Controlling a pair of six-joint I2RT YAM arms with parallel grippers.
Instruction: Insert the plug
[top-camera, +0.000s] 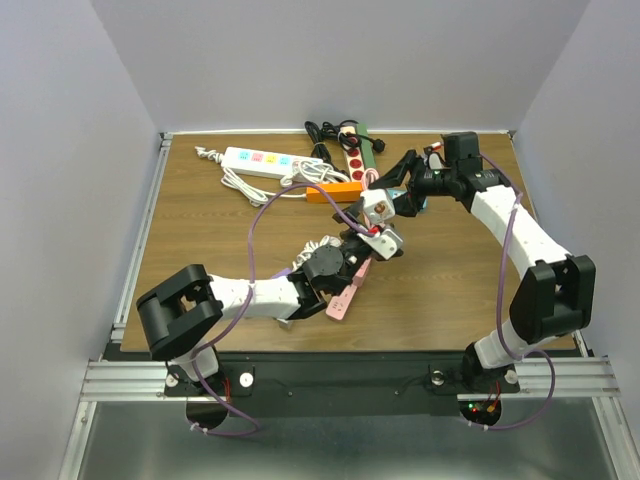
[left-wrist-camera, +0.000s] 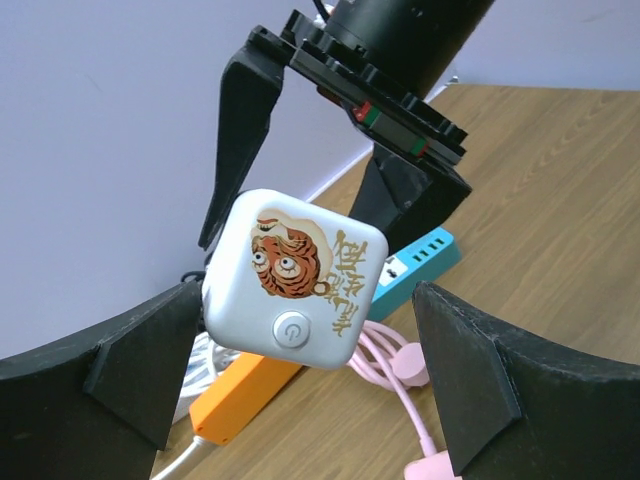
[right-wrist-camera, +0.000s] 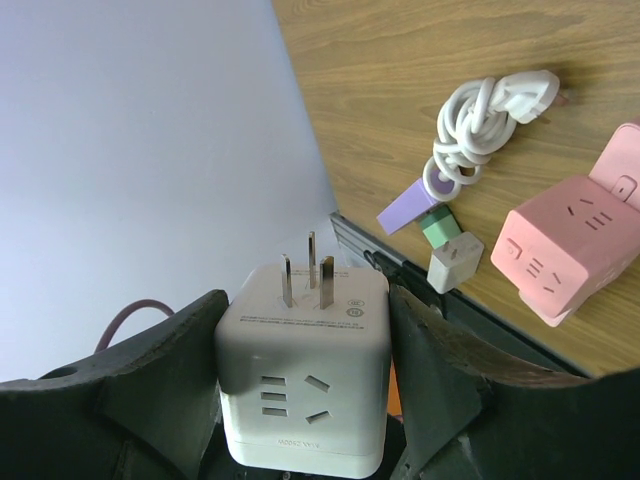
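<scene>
Cube plug (right-wrist-camera: 305, 370) sat clamped in right jaws, left jaws wide apart; loose hold could tilt its prongs (right-wrist-camera: 310, 268).

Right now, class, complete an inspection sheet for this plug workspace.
Surface: wooden table.
Job's things: white cube adapter, prongs exposed.
Clutter: white power strip, orange strip, pink strip, small white charger.
End effectors: right end effector shut on the cube adapter; left end effector open, fingers flanking it.
Cables: coiled white cable; black cable at far edge.
Surroundings: plain white walls.
</scene>
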